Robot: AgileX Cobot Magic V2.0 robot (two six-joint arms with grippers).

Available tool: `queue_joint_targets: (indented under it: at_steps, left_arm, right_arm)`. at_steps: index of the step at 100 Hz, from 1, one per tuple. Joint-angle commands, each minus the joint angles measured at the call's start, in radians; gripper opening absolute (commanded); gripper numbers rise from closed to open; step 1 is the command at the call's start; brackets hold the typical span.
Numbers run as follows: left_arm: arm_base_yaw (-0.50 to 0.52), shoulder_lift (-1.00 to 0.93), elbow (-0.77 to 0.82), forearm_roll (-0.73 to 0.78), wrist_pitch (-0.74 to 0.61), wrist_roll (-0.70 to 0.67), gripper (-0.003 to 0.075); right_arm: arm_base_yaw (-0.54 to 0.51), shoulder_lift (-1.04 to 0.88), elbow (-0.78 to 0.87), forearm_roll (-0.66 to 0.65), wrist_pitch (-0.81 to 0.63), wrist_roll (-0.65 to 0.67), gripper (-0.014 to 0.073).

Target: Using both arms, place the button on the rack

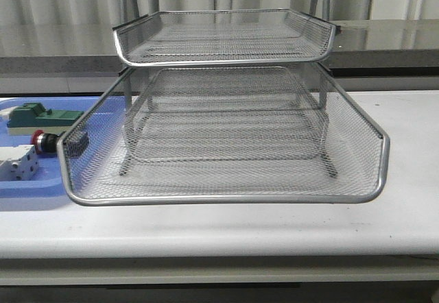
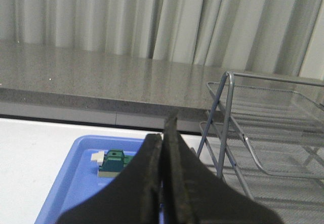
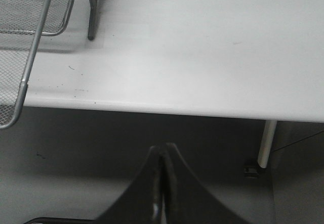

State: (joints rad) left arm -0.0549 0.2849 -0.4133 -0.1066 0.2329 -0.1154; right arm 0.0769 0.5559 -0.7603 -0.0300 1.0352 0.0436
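Observation:
The button [image 1: 42, 140] lies on its side in the blue tray [image 1: 27, 186] at the left, its red cap showing and its black body partly behind the rack's mesh wall. The silver wire-mesh rack [image 1: 226, 145] stands in the middle of the white table. Neither arm appears in the front view. My left gripper [image 2: 163, 133] is shut with nothing in it and hangs above the blue tray [image 2: 66, 183], with the rack [image 2: 230, 112] to one side. My right gripper [image 3: 163, 149] is also shut and empty, off the table's front edge over the dark floor, apart from the rack's corner [image 3: 31, 62].
A green block part [image 1: 41, 116] [image 2: 115, 162] and a white-grey terminal block [image 1: 17, 162] share the blue tray. A grey counter [image 1: 55, 42] and curtains run behind the table. Bare white tabletop [image 3: 202, 46] lies right of the rack. A table leg [image 3: 267, 143] stands below the edge.

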Motion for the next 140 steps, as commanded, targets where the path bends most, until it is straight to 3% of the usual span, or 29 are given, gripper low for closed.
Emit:
queue_joint_targets:
  at_steps: [1, 17, 31, 68, 80, 97, 104, 140]
  left_arm:
    - [0.001, 0.122, -0.136, -0.006, 0.047, -0.009, -0.002]
    - [0.001, 0.368, -0.376, 0.02, 0.264, 0.004, -0.002]
    - [0.001, 0.569, -0.552, 0.022, 0.397, 0.115, -0.002]
    - [0.001, 0.896, -0.769, 0.016, 0.555, 0.233, -0.0008]
    - [0.001, 0.927, -0.773, -0.015, 0.572, 0.282, 0.0145]
    - [0.001, 0.929, -0.773, -0.017, 0.575, 0.287, 0.0613]
    - [0.001, 0.929, -0.773, -0.017, 0.568, 0.287, 0.072]
    - [0.001, 0.93, -0.773, -0.051, 0.494, 0.312, 0.0634]
  right_arm:
    - [-0.001, 0.003, -0.031, -0.014, -0.049, -0.002, -0.0068]
    - [-0.001, 0.003, -0.031, -0.014, -0.049, -0.002, -0.0068]
    - [-0.001, 0.003, -0.031, -0.014, -0.049, -0.002, -0.0068]
    - [-0.001, 0.003, -0.031, -0.014, -0.049, -0.002, -0.0068]
    - [-0.001, 0.003, -0.031, -0.014, -0.049, -0.002, -0.0068]
    - [-0.001, 0.003, -0.031, -0.014, -0.049, -0.002, -0.0068]
    - [-0.001, 0.003, -0.031, -0.014, -0.049, -0.002, -0.0068]
    - [-0.001, 0.003, -0.031, -0.014, -0.049, -0.002, -0.0068]
